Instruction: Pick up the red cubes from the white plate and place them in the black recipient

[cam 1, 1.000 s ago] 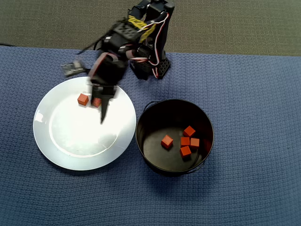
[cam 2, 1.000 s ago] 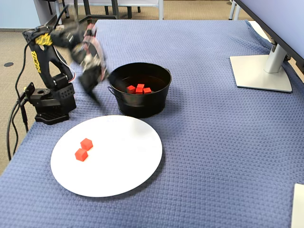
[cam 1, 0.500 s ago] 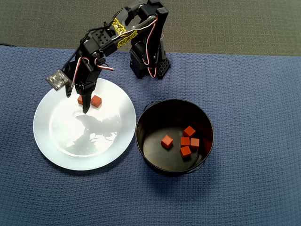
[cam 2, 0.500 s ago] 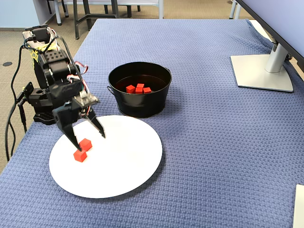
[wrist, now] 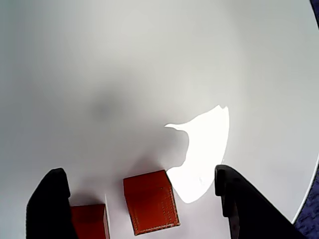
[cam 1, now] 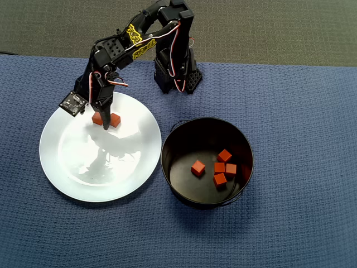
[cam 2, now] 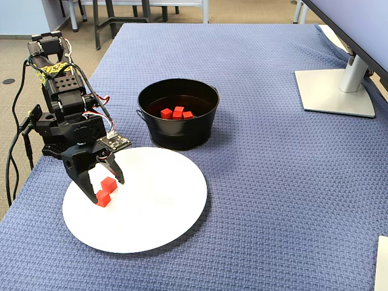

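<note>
End effector (wrist: 139, 199) stands spread wide and low over the white plate (cam 1: 78, 167), jaws bracketing the two remaining red cubes (wrist: 149, 201) for a grasp; five cubes lie in the black recipient (cam 1: 173, 142) alongside.

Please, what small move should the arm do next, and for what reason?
Probably close the tool on the cube standing midway between its open fingers, after lowering slightly if needed. In the wrist view that cube sits centred in the gap on the white plate, while a second cube lies beside the left finger, so closing may take both.
</note>
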### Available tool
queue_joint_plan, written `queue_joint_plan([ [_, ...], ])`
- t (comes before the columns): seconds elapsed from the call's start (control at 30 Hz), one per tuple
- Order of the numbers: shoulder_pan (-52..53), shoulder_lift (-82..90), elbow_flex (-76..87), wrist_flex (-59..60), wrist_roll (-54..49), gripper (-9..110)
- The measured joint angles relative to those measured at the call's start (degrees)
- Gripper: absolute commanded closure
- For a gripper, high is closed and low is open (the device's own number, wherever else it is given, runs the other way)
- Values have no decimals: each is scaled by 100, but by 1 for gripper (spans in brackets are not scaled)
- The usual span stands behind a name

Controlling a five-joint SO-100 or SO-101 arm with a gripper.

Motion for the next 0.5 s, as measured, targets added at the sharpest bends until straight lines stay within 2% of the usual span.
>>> queue_joint_plan([
  [0.5, -18, -167, 308, -369, -158, 74],
])
